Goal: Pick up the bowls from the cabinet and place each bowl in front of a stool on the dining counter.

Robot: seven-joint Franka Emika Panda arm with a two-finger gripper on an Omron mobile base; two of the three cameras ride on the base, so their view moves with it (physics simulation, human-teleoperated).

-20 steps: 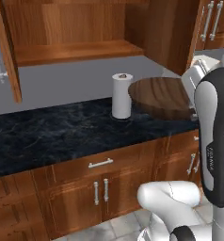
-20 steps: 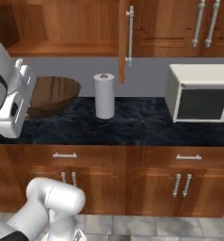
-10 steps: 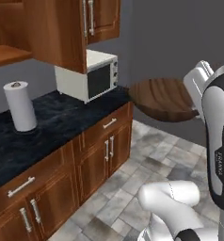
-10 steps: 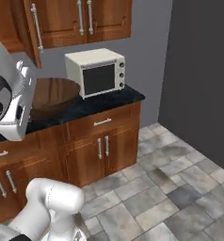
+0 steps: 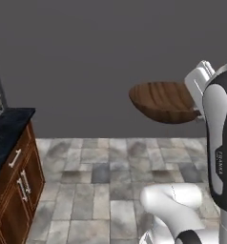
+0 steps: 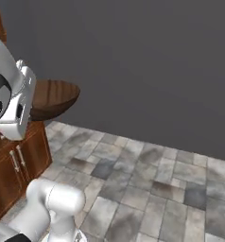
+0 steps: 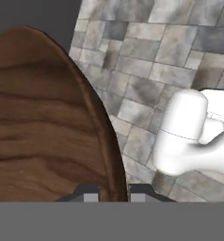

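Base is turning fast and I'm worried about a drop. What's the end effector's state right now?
End effector: shut on the rim of the wooden bowl, carried level above the tiled floor.

The arm (image 5: 220,143) is glossy white with rounded, tube-like segments; a wide dark grey band runs along the side of its upper link, and small pale lettering stands on this band; the lower link (image 5: 175,202) is a thick white cylinder with a rounded end; the hand block (image 6: 12,101) is white and boxy, with a black round joint face; the claw (image 7: 111,194) has two small dark grey tips with paler square pads.
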